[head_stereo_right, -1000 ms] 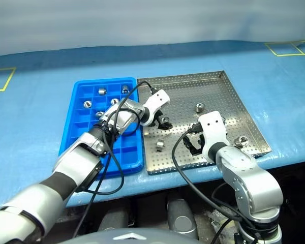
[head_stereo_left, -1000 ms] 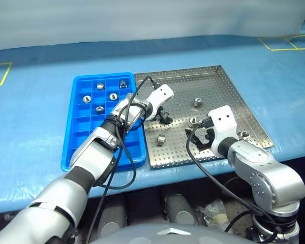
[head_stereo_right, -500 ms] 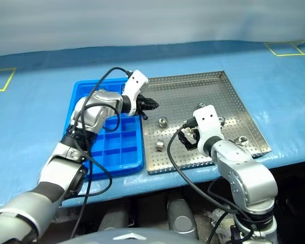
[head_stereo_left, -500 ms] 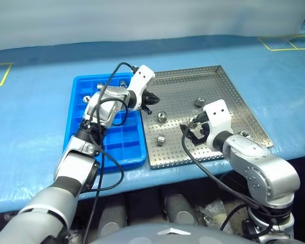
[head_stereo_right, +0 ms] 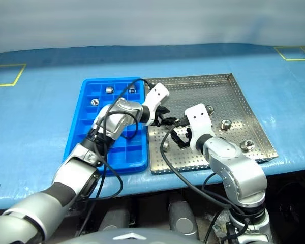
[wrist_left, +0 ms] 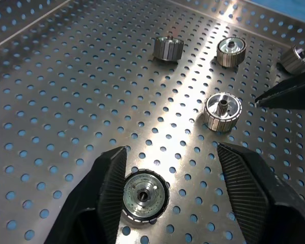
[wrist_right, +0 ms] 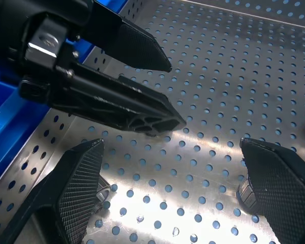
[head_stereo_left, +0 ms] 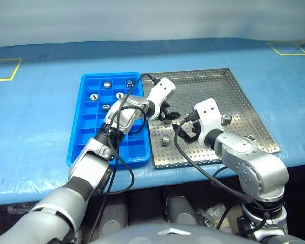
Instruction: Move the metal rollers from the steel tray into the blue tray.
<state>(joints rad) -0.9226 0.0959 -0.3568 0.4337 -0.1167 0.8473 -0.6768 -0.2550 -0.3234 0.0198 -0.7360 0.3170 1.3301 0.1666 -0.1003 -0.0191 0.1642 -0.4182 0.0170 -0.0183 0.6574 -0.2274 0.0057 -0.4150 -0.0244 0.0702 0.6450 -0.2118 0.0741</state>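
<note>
Blue table point(head_stereo_left: 35, 107) holds both trays; left tool point(wrist_left: 178, 188) spread around 1 roller point(wrist_left: 145, 196), right tool point(wrist_right: 178, 193) spread, empty.

A table point(head_stereo_left: 35, 117) covered in blue sheeting, yellow tape squares point(head_stereo_left: 5, 68) marked on it, stands before a pale wall point(head_stereo_left: 142, 20).

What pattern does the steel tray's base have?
The steel tray has a silvery base perforated all over with small round holes, clearest in the left wrist view.
</note>
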